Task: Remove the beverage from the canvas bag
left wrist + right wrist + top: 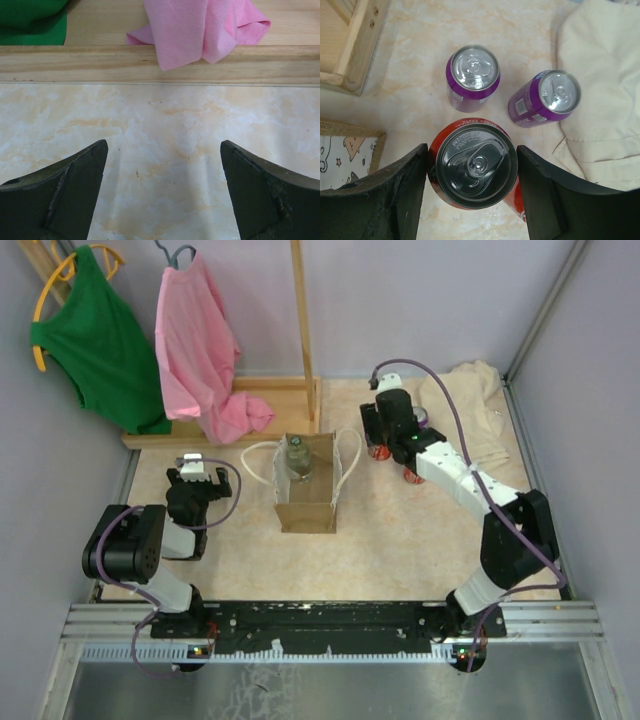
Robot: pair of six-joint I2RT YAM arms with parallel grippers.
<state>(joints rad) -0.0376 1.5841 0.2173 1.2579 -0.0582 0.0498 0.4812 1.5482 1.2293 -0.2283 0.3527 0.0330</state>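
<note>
Closing on either side of a red aluminium drink can (472, 167), the right fingers (400, 195) press its wall with no gap showing, and the can stands upright between them, seen from above with its pull-tab top. Just beyond those fingertips stand two purple drink cans (472, 75), one straight ahead and the other ahead towards the right finger, upright beside a rumpled cream cloth (605, 75). Outside the left finger lies a corner of the small tan-brown canvas bag (306, 510) with white loop handles; a clear bottle (296, 458) with a dark cap sits inside its open mouth. The left fingers (65, 195) are spread wide with nothing between them, over the marbled beige surface (165, 125); ahead of them a pink cloth (200, 30) drapes over a pale wooden base rail (100, 62).
</note>
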